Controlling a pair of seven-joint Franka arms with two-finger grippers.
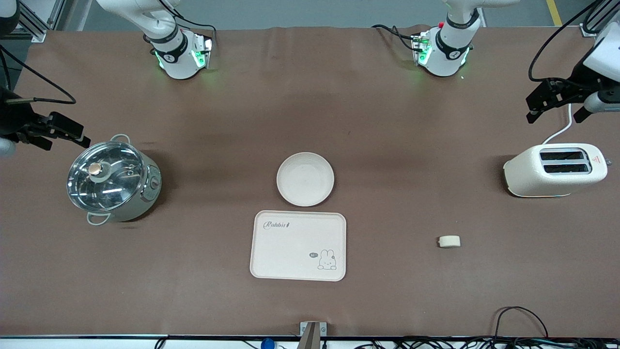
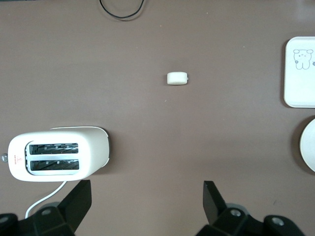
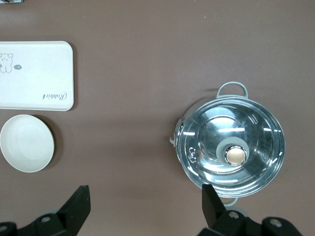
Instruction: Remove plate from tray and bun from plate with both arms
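Observation:
The round cream plate (image 1: 305, 179) lies empty at the table's middle, just farther from the front camera than the rabbit tray (image 1: 290, 252). The small pale bun (image 1: 449, 241) lies on the cloth toward the left arm's end, nearer the camera than the toaster. My left gripper (image 1: 535, 109) hangs open and empty over the table by the toaster; its wrist view shows the gripper (image 2: 146, 189), the bun (image 2: 177, 78) and the plate's edge (image 2: 309, 145). My right gripper (image 1: 68, 138) hangs open and empty beside the pot; its wrist view shows the gripper (image 3: 145, 191) and the plate (image 3: 27, 142).
A steel pot with a glass lid (image 1: 112, 179) stands toward the right arm's end. A cream toaster (image 1: 556, 169) with a white cord stands toward the left arm's end. A black cable loop (image 1: 520, 315) lies near the front edge.

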